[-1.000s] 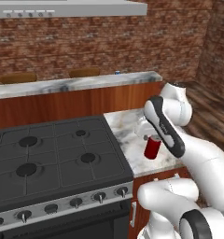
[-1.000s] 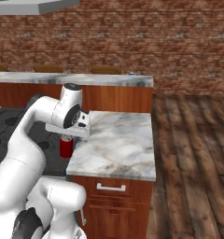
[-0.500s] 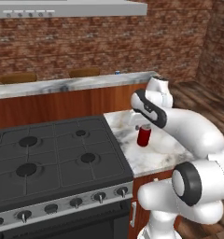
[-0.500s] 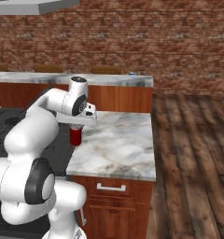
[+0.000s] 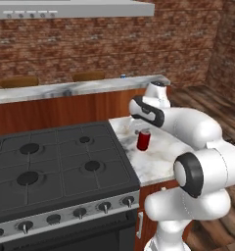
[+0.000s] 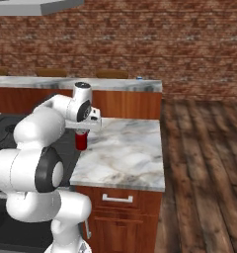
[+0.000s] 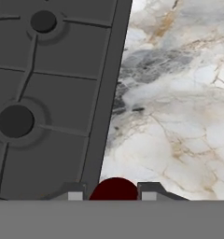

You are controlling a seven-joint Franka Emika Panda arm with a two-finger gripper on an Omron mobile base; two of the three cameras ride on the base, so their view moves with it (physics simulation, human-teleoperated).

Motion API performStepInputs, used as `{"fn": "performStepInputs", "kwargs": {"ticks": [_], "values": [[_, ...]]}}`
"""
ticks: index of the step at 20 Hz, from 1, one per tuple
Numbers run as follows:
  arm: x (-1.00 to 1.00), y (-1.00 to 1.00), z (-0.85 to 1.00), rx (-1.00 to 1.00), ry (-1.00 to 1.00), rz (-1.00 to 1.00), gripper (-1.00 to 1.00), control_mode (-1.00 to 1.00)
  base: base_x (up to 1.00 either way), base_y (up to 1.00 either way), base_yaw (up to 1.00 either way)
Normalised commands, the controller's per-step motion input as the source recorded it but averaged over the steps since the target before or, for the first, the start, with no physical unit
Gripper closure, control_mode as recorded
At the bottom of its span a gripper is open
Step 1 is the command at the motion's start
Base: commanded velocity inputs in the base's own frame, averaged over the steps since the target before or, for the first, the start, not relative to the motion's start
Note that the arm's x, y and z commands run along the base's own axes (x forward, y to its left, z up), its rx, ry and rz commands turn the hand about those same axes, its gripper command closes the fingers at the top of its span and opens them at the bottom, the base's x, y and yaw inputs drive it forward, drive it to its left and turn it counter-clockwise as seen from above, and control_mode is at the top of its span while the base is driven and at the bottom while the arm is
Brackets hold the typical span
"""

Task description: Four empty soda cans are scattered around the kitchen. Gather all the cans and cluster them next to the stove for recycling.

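Observation:
A red soda can [image 5: 143,140] stands upright between the fingers of my gripper [image 5: 142,132], which is shut on it from above. It is over the marble counter [image 5: 161,159], close to the right edge of the black stove [image 5: 56,162]. Whether its base touches the marble I cannot tell. From the right, the same can [image 6: 81,142] hangs under the gripper [image 6: 81,132], beside the stove [image 6: 1,127]. In the hand view the can's dark red top [image 7: 115,189] sits between the fingertips [image 7: 75,193], with the stove [image 7: 48,93] on the left. A small blue can [image 5: 123,76] stands on the far counter.
The marble counter [image 6: 125,148] stretches right of the can, over wooden cabinets with a drawer handle [image 6: 117,198]. A long back counter [image 6: 51,83] runs before the brick wall, with chair backs [image 5: 87,76] behind it. A range hood [image 5: 70,9] hangs above the stove.
The arm has carried the red can from nearer the counter's front edge farther back and a little toward the stove. The jaws have kept their hold on it.

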Motion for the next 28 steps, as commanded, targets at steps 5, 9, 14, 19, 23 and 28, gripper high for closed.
{"fn": "performStepInputs", "kwargs": {"ticks": [5, 9, 14, 19, 23, 28], "values": [[0.56, 0.12, -0.12, 0.00, -0.06, -0.01, 1.00, -1.00, 0.00, 0.00, 0.00], [0.54, 0.00, -0.36, 0.00, -0.11, -0.02, 1.00, -1.00, 0.00, 0.00, 0.00], [0.28, 0.08, -0.37, -0.02, -0.03, -0.03, 1.00, -1.00, 0.00, 0.00, 0.00], [0.25, 0.15, -0.27, -0.02, 0.00, -0.03, 1.00, -1.00, 0.00, 0.00, 0.00], [0.26, 0.09, -0.33, -0.04, 0.00, -0.02, 1.00, -1.00, 0.00, 0.00, 0.00], [0.23, 0.07, -0.25, -0.02, -0.01, -0.02, 1.00, -1.00, 0.00, 0.00, 0.00]]}}
